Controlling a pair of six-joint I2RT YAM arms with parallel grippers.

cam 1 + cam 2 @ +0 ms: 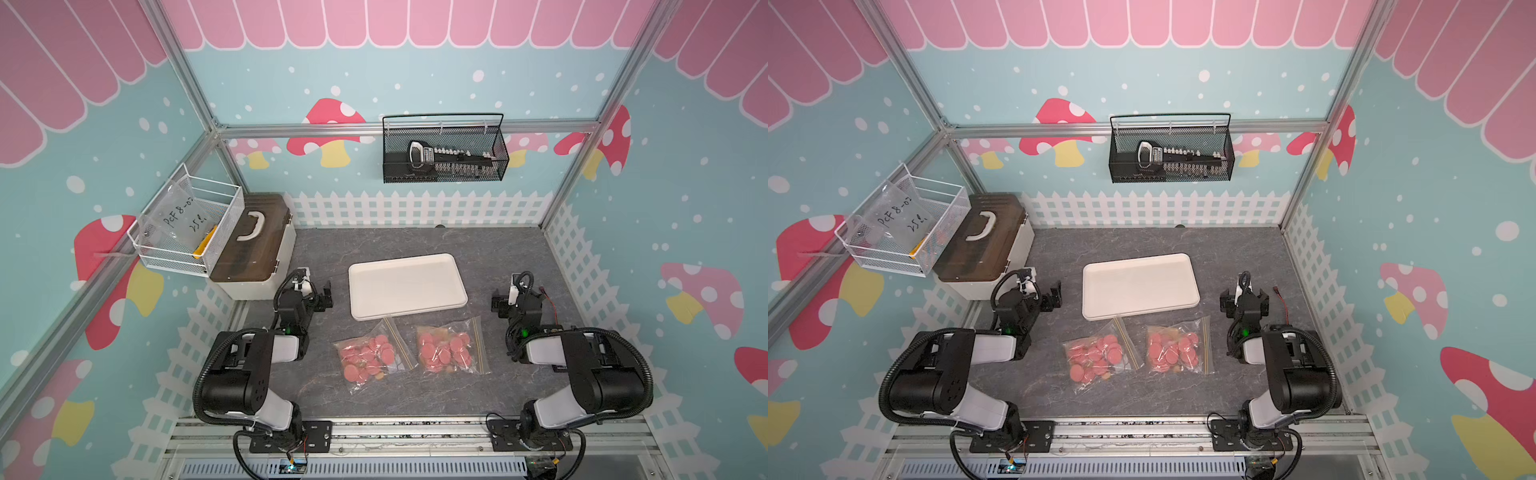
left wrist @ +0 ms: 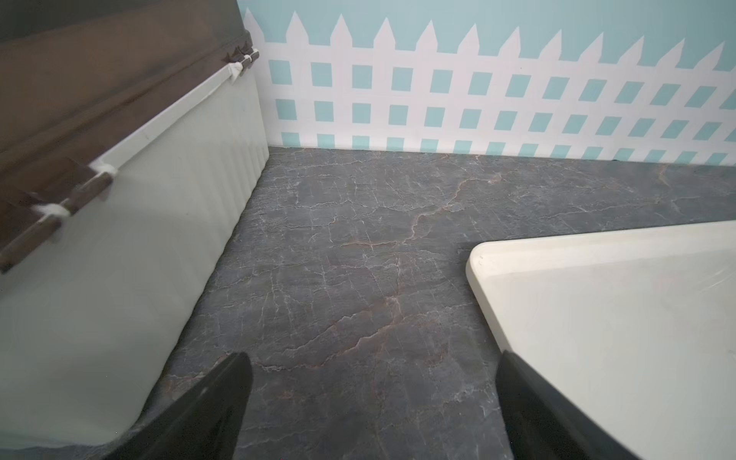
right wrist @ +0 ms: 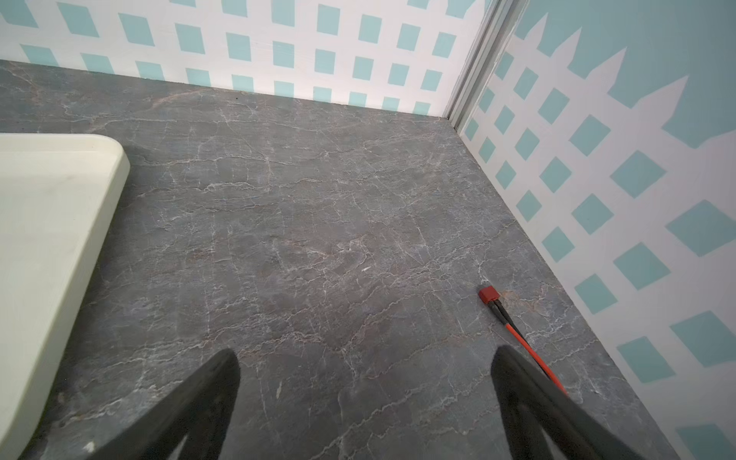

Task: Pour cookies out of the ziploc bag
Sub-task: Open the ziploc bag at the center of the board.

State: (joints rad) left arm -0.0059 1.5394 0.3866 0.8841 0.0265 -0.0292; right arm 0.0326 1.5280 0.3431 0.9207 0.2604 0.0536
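Cookies [image 1: 368, 357] fill two ziploc bags [image 1: 473, 334] beside the white tray [image 1: 407, 286]; left gripper [image 1: 318, 293] and right gripper [image 1: 517, 297], both spread, flank the tray, clear of the bags.

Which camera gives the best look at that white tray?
A top view: the whole white tray shows, all four corners and its bare inside. Both top views show it alike. The left wrist view catches just one corner; the right wrist view, one corner and a side.

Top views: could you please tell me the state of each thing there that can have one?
Left-side bag: lying flat, cookies inside.
Right-side bag: lying flat, cookies inside.
Tray: empty.
Box: lid shut.
Left gripper: open, empty.
Right gripper: open, empty.
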